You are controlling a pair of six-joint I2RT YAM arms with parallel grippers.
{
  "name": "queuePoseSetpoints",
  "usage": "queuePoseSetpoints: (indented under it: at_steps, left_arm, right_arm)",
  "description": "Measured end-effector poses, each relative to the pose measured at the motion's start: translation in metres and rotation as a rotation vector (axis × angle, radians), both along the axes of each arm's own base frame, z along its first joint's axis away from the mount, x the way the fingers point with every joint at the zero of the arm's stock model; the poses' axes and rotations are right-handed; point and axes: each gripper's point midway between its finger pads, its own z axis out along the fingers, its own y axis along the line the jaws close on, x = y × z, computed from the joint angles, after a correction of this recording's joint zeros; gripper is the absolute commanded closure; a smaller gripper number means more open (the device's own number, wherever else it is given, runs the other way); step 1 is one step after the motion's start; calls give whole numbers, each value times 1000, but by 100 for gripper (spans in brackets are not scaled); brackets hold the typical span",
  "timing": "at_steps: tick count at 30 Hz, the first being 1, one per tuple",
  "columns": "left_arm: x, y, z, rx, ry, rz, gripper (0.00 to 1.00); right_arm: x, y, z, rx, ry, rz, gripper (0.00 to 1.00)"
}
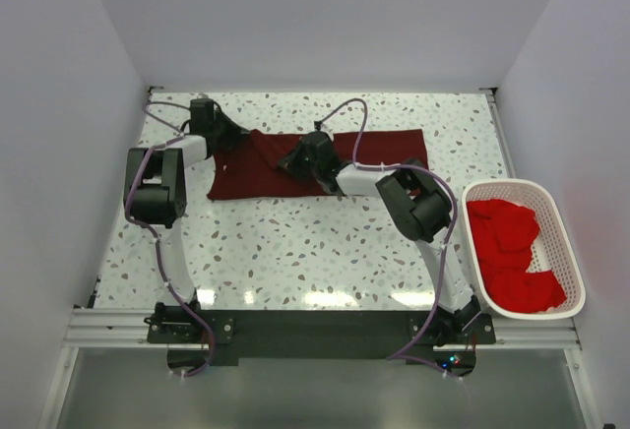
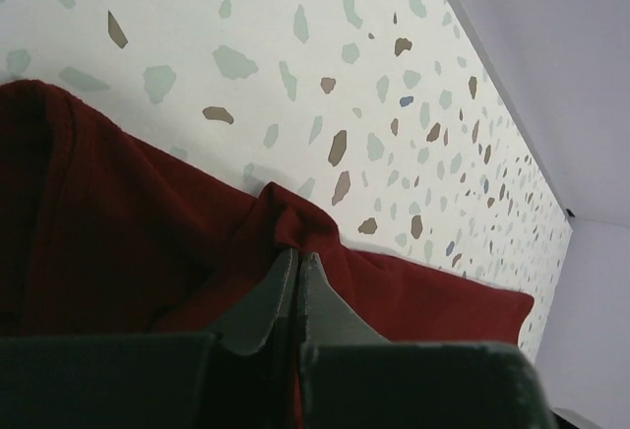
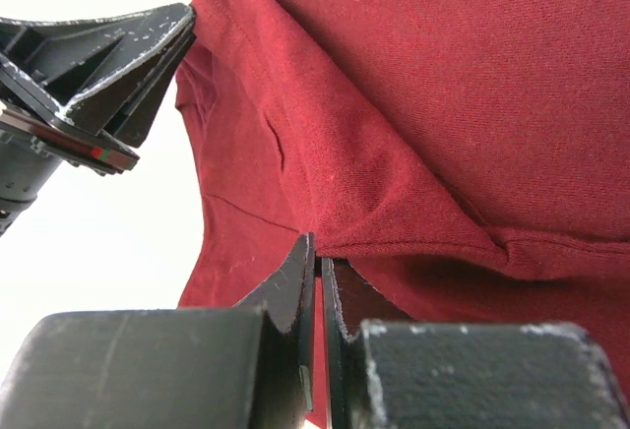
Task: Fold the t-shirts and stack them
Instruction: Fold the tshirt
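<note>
A dark maroon t-shirt (image 1: 379, 147) lies spread across the far part of the table. My left gripper (image 1: 236, 138) is shut on a pinch of its cloth at its left end; in the left wrist view the cloth (image 2: 295, 217) bunches at the fingertips. My right gripper (image 1: 293, 162) is shut on a hem of the same shirt near its middle, and the cloth (image 3: 413, 134) hangs lifted from it. The left gripper also shows in the right wrist view (image 3: 189, 26), holding the shirt's corner. Brighter red t-shirts (image 1: 512, 252) lie piled in the basket.
A white mesh basket (image 1: 564, 237) stands at the table's right edge. The speckled tabletop (image 1: 295, 252) runs between the shirt and the arm bases. White walls close the back and both sides.
</note>
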Motion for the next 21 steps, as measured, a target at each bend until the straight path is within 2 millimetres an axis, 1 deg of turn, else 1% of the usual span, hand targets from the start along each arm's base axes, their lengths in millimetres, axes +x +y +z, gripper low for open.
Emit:
queuePoseSetpoints:
  at_steps: [5, 9, 14, 17, 21]
  left_arm:
    - [-1, 3, -2, 33, -2, -14, 100]
    - [-5, 6, -3, 71, 7, -23, 100]
    - [-13, 10, 5, 123, 14, -48, 100]
    - [-18, 14, 12, 158, 19, -59, 100]
    - [-27, 20, 16, 214, 39, -72, 100]
  right_arm:
    - [-2, -5, -3, -20, 2, 21, 100]
    - [-1, -13, -1, -56, -8, 34, 100]
    - [-3, -16, 3, -99, -11, 79, 100]
    - [-6, -14, 4, -121, -7, 116, 100]
    - [-9, -12, 7, -138, -5, 153, 100]
